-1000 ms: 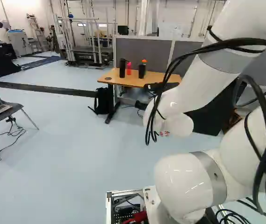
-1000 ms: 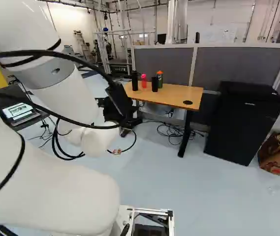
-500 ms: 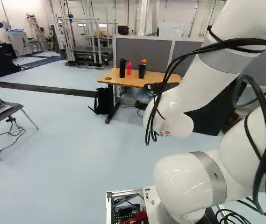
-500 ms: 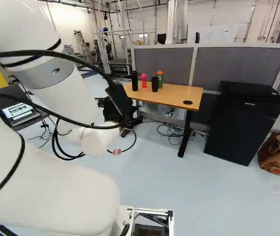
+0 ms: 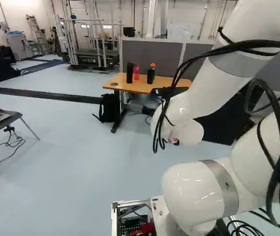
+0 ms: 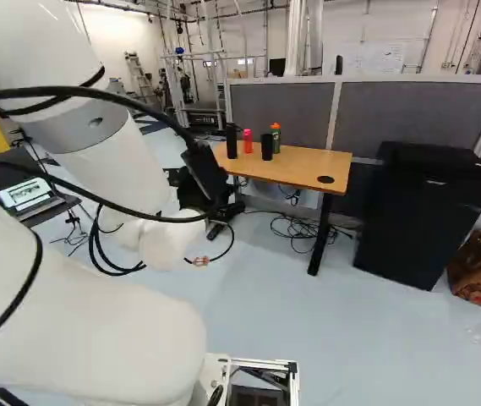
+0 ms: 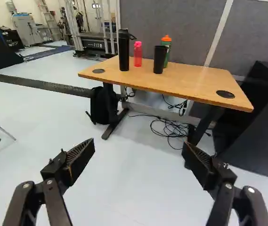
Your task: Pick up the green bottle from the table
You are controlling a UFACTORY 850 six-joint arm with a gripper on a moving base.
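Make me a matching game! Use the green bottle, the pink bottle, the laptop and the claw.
Things:
1. Green bottle
2. Pink bottle
3. Laptop
4. Claw

Where or how:
A. On a chair
B. Open, holding nothing
C. Has an orange lid
D. On the table, between the tall black bottle and the black cup

Right pairs: 1-C, 2-D, 3-A, 4-B
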